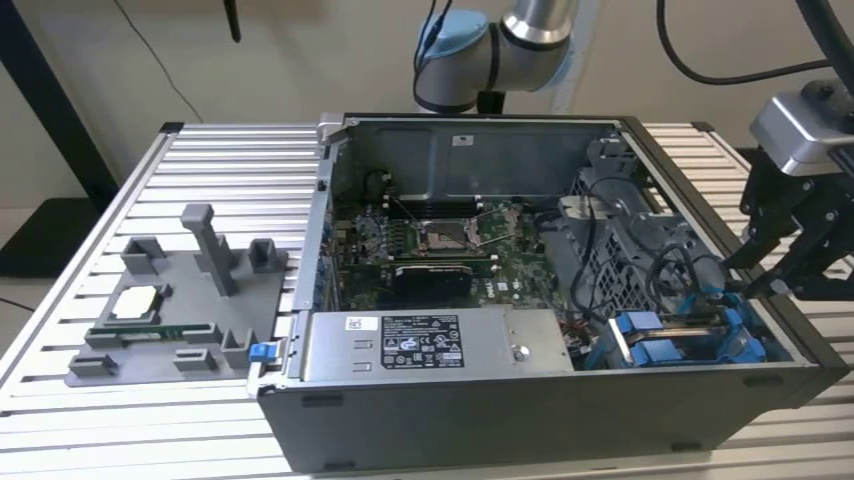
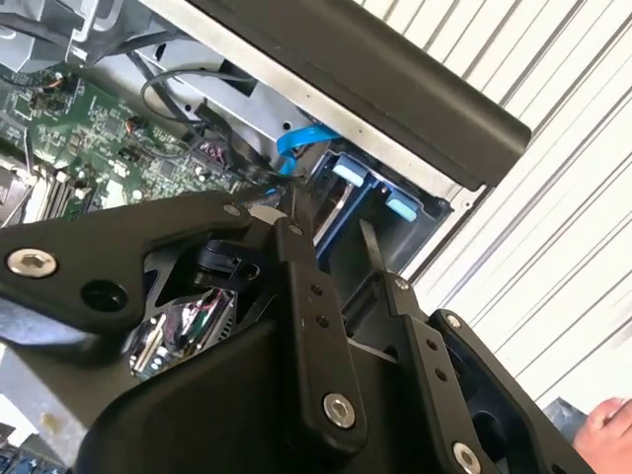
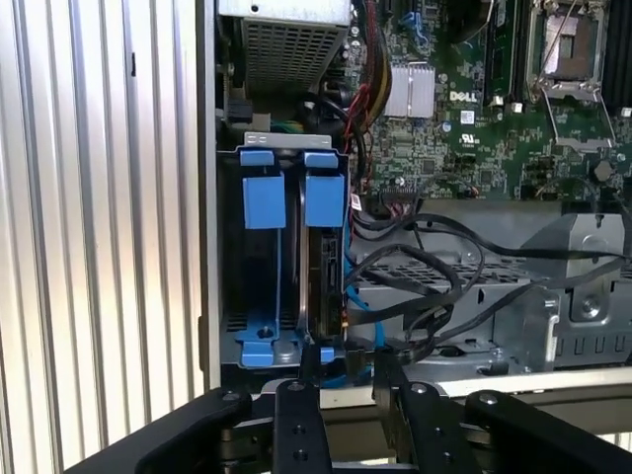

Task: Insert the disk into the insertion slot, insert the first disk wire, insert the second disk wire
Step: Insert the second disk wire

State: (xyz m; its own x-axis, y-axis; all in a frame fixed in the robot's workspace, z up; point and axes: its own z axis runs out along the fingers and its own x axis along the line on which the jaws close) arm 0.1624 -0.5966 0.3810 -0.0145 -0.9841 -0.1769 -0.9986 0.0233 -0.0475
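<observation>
Disk [image 3: 323, 267] sat on edge inside the insertion slot [image 3: 259, 141], its blue carrier beside a second blue tab [image 3: 264, 202], and my gripper [image 3: 346, 361] hung right at the mouth of that bay. I saw its two black fingers [image 3: 311, 365] a narrow gap apart, with a thin blue wire [image 3: 352, 306] running down into the gap; nothing that I could see was clamped between them. In the exterior view the gripper [image 1: 747, 278] was at the right of the frame, over the right end of the open computer case [image 1: 534, 420]. Black cables [image 3: 425, 286] looped just beside the bay, and the green motherboard [image 1: 441, 240] lay beyond, at the frame's centre. A silver power supply box [image 1: 427, 345] lay to the exterior view's left of the bay. Further left, a grey fixture [image 1: 160, 320] rested on the slatted table [image 1: 200, 160].
</observation>
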